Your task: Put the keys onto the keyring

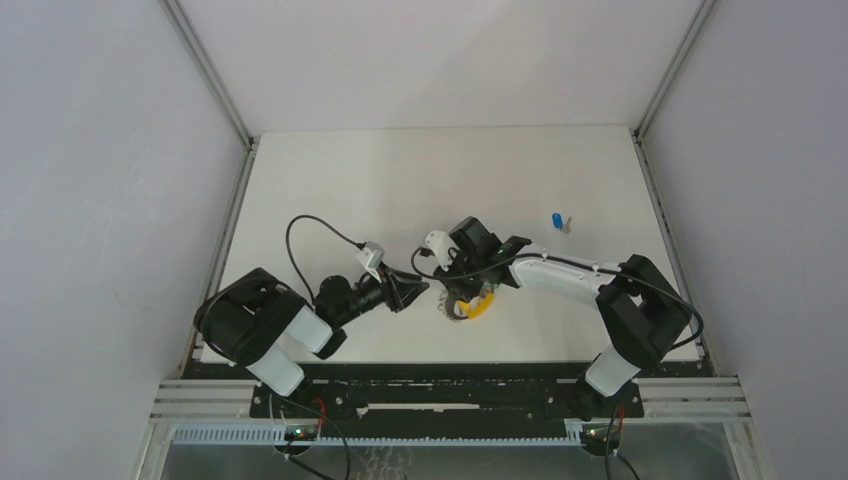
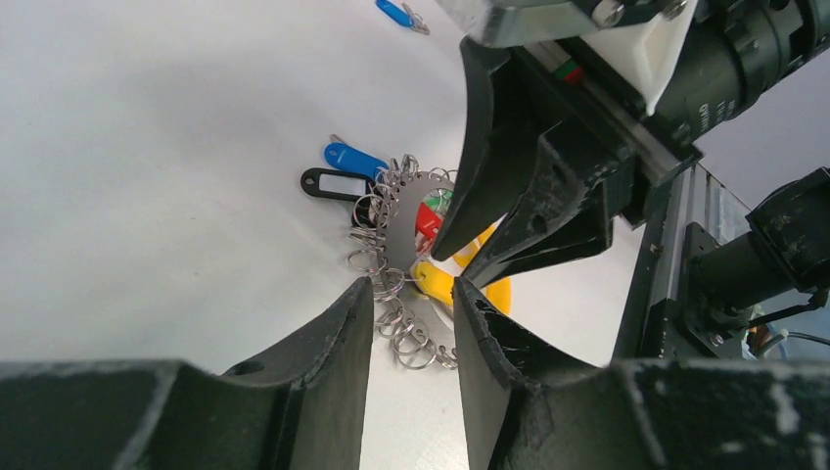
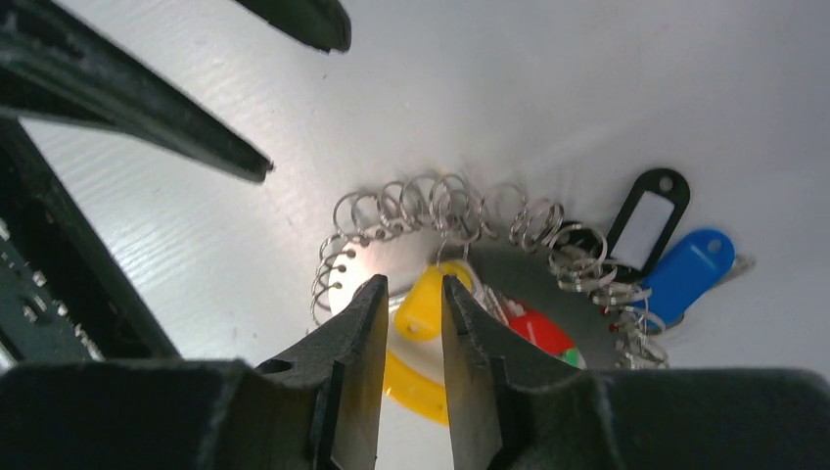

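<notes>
- Top external view shows you the keyring [image 1: 468, 310] lying at the near middle of the bench [image 1: 400, 170]. The blue key [image 1: 558, 221] sits well apart from it, toward the far right.
- Your left pincer [image 2: 411, 286] stands open, its gap narrow, with the keyring's small rings showing past it.
- Your right pincer [image 3: 413, 292] is narrow too, with a yellow tag [image 3: 423, 311] in its gap — you cannot tell whether it pinches that tag.
- A black tag [image 3: 646, 220] and a blue tag [image 3: 690, 269] lie side by side at the bunch's edge.
</notes>
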Action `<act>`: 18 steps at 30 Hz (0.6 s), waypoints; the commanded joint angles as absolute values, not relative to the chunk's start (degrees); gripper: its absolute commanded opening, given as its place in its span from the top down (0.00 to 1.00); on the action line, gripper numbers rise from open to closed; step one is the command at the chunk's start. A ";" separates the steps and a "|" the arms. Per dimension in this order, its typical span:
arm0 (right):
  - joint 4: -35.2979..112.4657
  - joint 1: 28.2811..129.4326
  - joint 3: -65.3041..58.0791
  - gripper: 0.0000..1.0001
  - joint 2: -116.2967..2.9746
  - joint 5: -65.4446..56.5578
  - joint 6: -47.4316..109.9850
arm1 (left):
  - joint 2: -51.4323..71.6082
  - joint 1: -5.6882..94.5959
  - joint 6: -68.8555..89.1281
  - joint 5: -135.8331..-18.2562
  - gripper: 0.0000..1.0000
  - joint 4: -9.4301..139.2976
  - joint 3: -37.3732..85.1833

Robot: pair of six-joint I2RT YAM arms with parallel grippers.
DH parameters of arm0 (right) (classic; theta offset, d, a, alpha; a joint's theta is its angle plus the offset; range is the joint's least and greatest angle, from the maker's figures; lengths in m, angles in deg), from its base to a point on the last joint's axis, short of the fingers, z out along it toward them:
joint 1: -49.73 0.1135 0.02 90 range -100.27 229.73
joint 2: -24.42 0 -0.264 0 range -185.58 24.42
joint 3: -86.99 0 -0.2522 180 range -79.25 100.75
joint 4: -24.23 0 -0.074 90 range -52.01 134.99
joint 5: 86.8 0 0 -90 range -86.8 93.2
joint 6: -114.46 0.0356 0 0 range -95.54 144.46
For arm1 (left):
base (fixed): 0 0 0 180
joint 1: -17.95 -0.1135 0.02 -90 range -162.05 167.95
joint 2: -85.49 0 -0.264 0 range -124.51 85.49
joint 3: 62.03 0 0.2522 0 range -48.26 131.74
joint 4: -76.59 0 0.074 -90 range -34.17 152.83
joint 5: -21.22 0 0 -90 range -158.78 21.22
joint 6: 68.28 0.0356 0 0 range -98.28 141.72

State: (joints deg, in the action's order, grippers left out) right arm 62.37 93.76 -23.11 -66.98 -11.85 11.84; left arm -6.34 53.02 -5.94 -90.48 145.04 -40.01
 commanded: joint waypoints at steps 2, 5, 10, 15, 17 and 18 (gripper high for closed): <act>54.98 95.21 -22.73 0.73 -69.77 -9.29 12.60 | -6.27 52.42 -7.38 -89.78 0.60 147.73 -40.14; 54.42 95.60 -22.73 0.74 -70.98 -7.97 12.78 | -6.53 52.33 -7.28 -90.00 0.60 147.73 -40.01; 55.09 95.61 -22.73 0.75 -71.47 -6.30 12.45 | -7.01 52.30 -7.19 -90.27 0.60 147.73 -39.63; 55.41 95.69 -22.69 0.77 -72.51 -6.22 12.42 | -7.69 52.26 -7.42 -91.33 0.59 147.73 -39.04; 55.75 95.70 -22.73 0.79 -72.69 -6.29 12.19 | -7.51 52.32 -7.26 -91.52 0.60 147.75 -38.95; 56.08 95.70 -22.69 0.79 -72.63 -6.14 12.08 | -7.50 52.32 -7.14 -91.50 0.60 147.78 -38.95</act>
